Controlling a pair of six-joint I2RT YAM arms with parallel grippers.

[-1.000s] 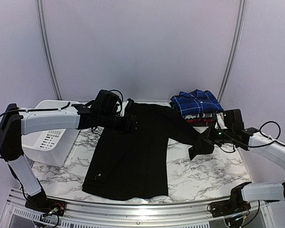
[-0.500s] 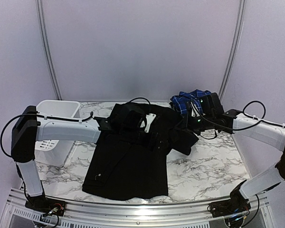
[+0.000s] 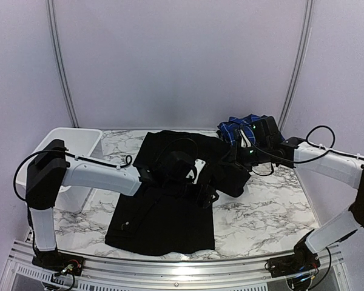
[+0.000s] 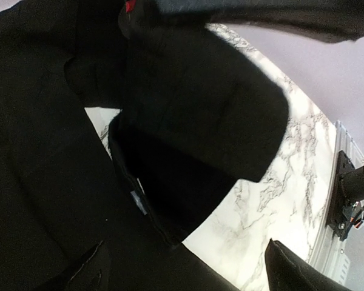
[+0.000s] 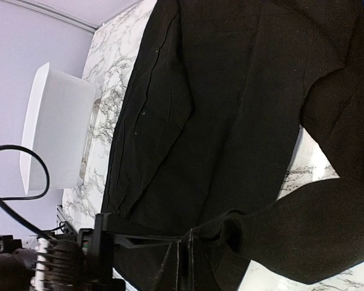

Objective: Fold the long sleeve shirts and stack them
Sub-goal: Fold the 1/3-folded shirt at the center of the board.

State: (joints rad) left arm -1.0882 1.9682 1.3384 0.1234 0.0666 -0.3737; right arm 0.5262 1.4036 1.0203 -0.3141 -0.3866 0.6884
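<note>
Top external. Shows the black shirt (image 3: 164, 212) spread flat on the marble worktop (image 3: 267, 212), collar at the far side, hem near the arm bases. Finds the right claw (image 3: 232, 162) raised well above the shirt's right-hand side, just in front of the plaid stack (image 3: 230, 130), with the right sleeve (image 3: 236, 179) bunched beneath it and partly doubled onto the shirt body. Puts the left claw (image 3: 204, 193) over the shirt's middle, close to that same bunch. Places the white basket (image 3: 79, 140) at the far left, beside the cloth's edge.

Left wrist. Gives mostly black fabric: a broad flap of sleeve hanging above the shirt, bare marble beyond. Shows the left claw open, with the jaws wide apart; not pinching a fold.

Right wrist. Looks along the shirt toward the basket. Shows the right claw clenched on the sleeve, fingers close together with cloth gathered between them and the rest drooping in a thick roll.

Judged as 1 sleeve fold underway, with 0 body folds done. Risks from here:
- Letting go too soon, leaving the sleeve in a lump instead of a flat layer.
- Dragging the shoulder out of line through pull from 2 claws working close together.
- Knocking or snagging the plaid stack just behind the right wrist.
</note>
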